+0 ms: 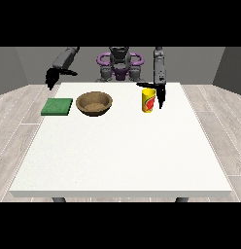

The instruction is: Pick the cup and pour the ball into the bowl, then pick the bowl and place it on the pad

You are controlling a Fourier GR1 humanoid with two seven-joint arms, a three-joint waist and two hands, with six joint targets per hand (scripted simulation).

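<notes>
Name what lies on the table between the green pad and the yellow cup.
In the front view, the brown bowl sits between the green pad and the yellow cup, closer to the pad. The rest of that stretch is bare white table.

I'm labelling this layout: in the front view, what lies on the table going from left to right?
Green pad → brown bowl → yellow cup. The hand at the view's right hangs right beside the cup, so I leave it out of the order.
</notes>
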